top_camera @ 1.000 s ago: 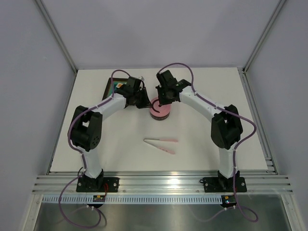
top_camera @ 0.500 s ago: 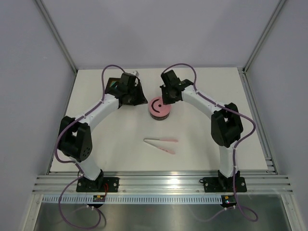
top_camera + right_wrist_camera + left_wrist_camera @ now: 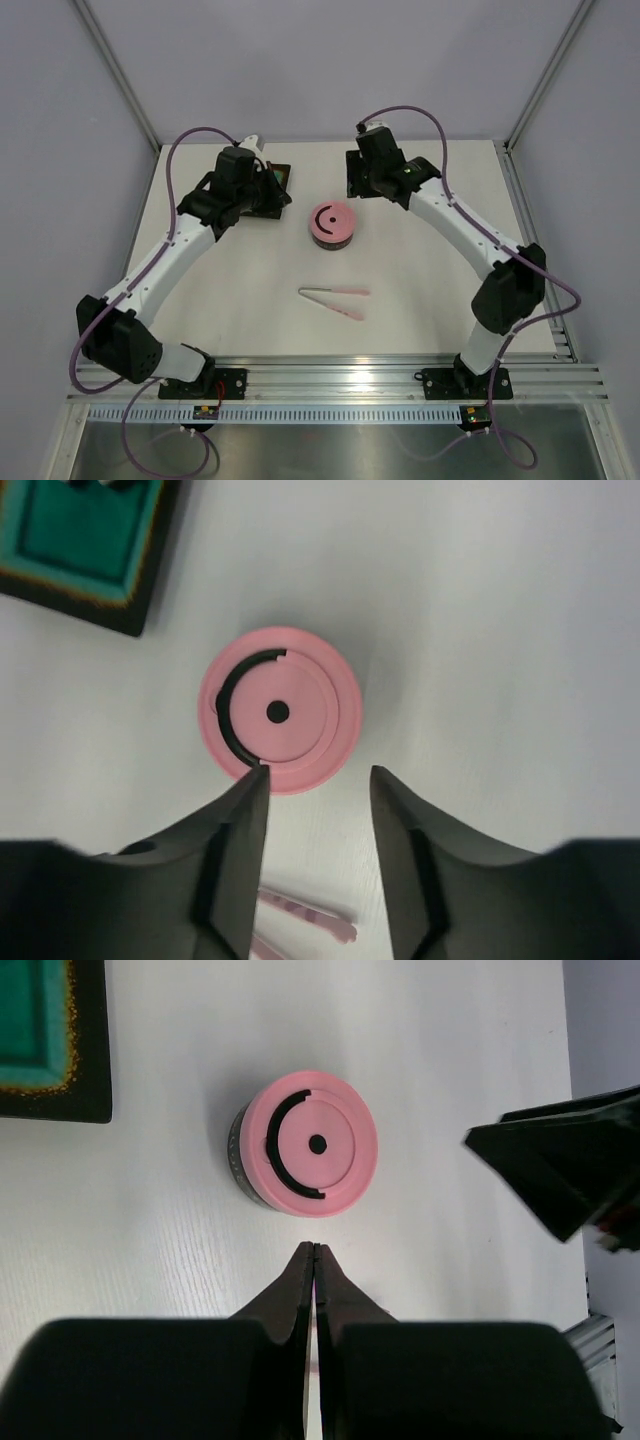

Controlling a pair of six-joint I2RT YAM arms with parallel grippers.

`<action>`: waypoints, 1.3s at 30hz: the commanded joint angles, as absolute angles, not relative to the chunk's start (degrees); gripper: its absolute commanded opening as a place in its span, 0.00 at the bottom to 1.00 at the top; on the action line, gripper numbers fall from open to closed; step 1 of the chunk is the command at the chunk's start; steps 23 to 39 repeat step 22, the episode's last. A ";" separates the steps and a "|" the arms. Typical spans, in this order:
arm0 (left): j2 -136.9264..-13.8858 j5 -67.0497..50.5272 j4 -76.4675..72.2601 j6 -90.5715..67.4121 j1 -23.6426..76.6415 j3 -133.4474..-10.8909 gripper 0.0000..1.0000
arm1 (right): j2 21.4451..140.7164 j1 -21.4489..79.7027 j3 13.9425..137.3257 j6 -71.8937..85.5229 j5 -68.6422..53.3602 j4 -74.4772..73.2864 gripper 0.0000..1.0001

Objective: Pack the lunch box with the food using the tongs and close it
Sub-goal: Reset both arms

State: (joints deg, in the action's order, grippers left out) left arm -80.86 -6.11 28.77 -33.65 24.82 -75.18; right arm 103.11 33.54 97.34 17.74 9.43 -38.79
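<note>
The lunch box (image 3: 332, 224) stands mid-table with its pink lid (image 3: 310, 1143) sitting on it, the black handle lying flat. A strip of steel wall (image 3: 237, 1150) shows under the lid. The tongs (image 3: 335, 298) lie flat on the table nearer the arm bases, and their ends show in the right wrist view (image 3: 310, 912). My left gripper (image 3: 315, 1250) hangs shut and empty to the left of the box. My right gripper (image 3: 318, 780) is open, empty, above and just behind the box. Edges of the food show in the teal tray in the right wrist view.
A black tray with a teal inside (image 3: 277, 176) lies at the back left, partly under my left wrist; it also shows in both wrist views (image 3: 50, 1045) (image 3: 85, 545). My right gripper's body (image 3: 570, 1170) sits to the right of the box.
Both arms have risen and drawn back from the lunch box. The right gripper has opened and left the lid resting on the tin. The tongs have not moved.
</note>
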 commanded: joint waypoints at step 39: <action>-58.27 4.13 37.52 -26.63 22.41 -76.90 0.99 | 69.01 32.26 75.08 22.41 38.14 -41.50 1.00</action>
